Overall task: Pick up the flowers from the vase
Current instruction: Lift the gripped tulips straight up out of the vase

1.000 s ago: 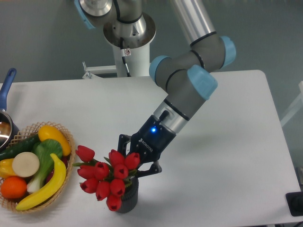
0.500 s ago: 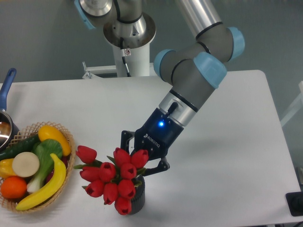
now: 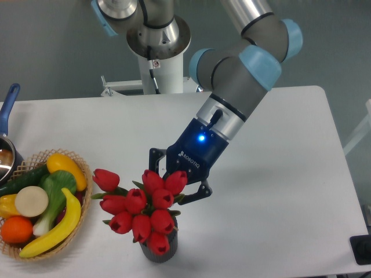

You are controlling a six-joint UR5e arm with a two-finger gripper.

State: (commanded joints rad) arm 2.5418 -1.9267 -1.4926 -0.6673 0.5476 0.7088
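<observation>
The flowers (image 3: 142, 208), a bunch of red tulip buds with short green leaves, stand near the table's front edge. Only the bottom of the vase (image 3: 155, 253), a small dark ribbed cylinder, shows below the lowest buds. My gripper (image 3: 177, 182) comes down from the upper right and sits against the back right of the bunch. Its black side links show on either side of the top buds, and its fingertips are hidden behind them. It is shut on the flowers.
A wicker basket (image 3: 87, 174) of yellow, green and orange fruit and vegetables stands at the left. A pot with a blue handle (image 3: 8, 104) is at the far left edge. The robot's base (image 3: 156, 52) is at the back. A dark object (image 3: 362, 249) sits at the lower right corner.
The gripper and the bunch have moved together up and slightly to the right. More of the bunch now sits above the vase, which stays low on the table.
</observation>
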